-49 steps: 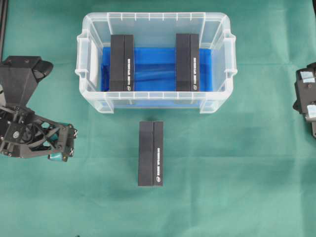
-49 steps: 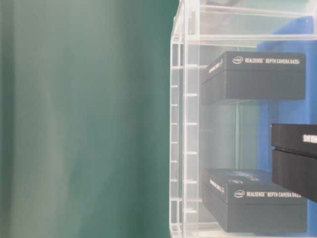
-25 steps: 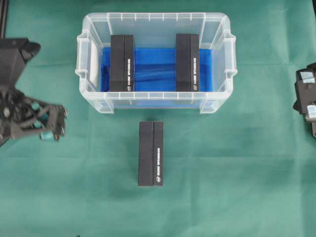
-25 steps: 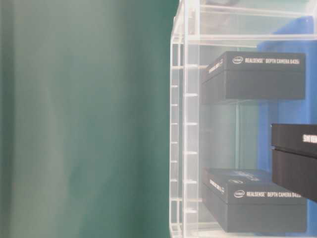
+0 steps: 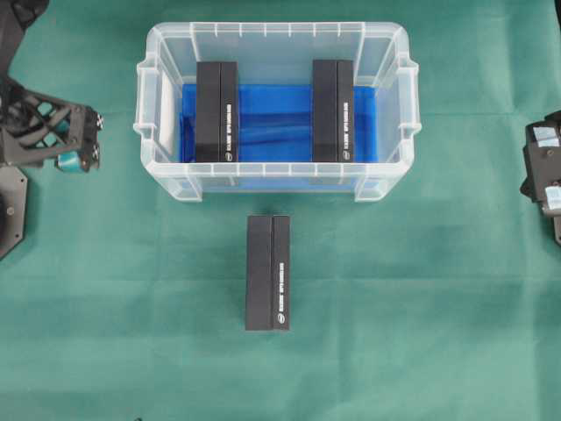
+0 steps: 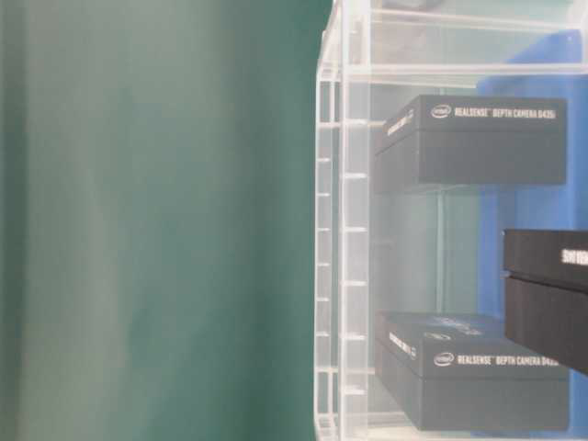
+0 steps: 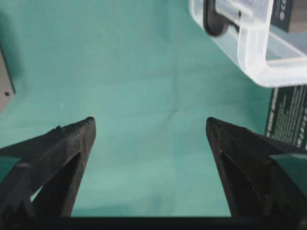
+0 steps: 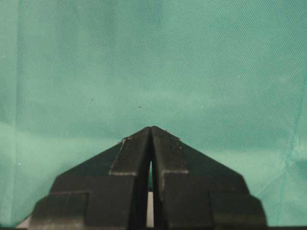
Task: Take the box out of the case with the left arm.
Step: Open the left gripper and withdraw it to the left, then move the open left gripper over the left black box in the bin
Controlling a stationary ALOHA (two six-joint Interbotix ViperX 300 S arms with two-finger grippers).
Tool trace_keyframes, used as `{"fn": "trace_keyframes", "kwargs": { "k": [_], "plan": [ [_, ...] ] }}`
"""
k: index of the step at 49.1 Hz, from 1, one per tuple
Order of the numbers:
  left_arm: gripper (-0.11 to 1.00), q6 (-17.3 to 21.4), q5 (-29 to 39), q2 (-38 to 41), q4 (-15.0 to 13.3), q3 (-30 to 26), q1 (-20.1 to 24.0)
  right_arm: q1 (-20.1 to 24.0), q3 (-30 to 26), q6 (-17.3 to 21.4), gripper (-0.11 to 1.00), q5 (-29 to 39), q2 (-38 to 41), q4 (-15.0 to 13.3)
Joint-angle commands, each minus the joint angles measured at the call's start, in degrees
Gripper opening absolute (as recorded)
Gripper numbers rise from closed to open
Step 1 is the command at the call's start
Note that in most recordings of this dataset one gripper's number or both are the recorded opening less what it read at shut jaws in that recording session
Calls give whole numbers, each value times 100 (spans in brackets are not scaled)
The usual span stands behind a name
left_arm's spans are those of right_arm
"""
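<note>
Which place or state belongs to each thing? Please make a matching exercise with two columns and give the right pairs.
Things:
1. left gripper
2. right gripper
3. box on the cloth
4. blue sheet

Places or states:
A. fingers shut, nothing between them
B. lining the bottom of the case
C. fingers open, left of the case
D. in front of the case, outside it

Pairs: 1-C, 2-A, 3-D, 4-B

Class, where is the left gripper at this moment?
In the overhead view the left gripper is at the far left, jaws open and empty, over the green cloth just left of the case.
</note>
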Motion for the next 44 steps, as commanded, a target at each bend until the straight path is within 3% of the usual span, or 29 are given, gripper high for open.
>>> {"fn": "trace_keyframes", "kwargs": {
  "k": [1,44],
  "plan": [
    [95,18,79,-26,9,-88,97,-9,-149,26,-1,-18,18,-9],
    [95,35,53,70,9,-167,132,-9,-149,26,-1,-18,18,-9]
  ]
}}
